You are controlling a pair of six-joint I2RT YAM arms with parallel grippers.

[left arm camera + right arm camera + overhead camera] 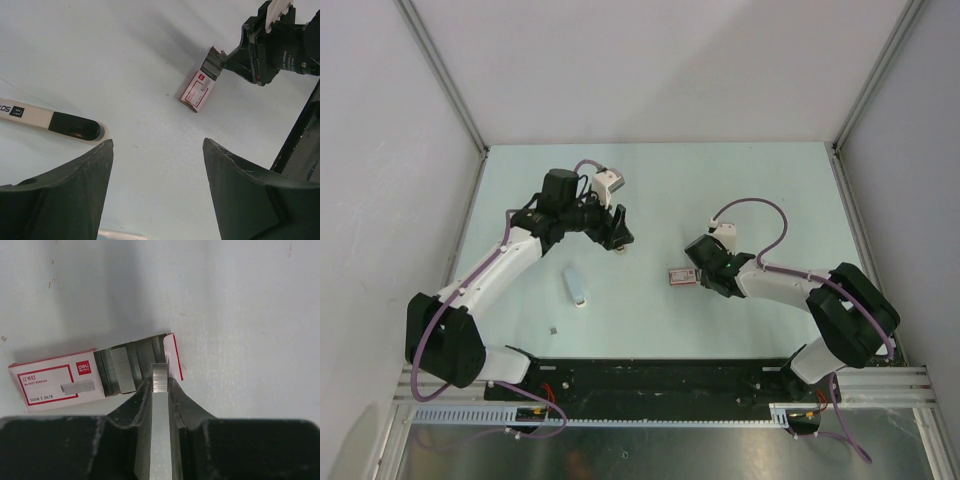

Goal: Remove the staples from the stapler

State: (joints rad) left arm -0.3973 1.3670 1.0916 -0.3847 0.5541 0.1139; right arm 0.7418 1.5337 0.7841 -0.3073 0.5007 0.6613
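Up top: spotting the white stapler (576,288) lying on the desk (650,180) between the arms, red-and-white box (681,277) just beside the right pincer (698,272). Left wrist: hanging the left pincer (157,145) released above the desk. Right wrist: clenching a strip of staples (160,377), tip sitting at the open box end.

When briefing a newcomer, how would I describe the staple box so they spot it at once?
On the pale green table, look at the tip of the right gripper, which pinches a strip of staples. The box lies flat there: small, red and white, one end open. One sizeable neighbour, the stapler, is long, slim, white and further left.
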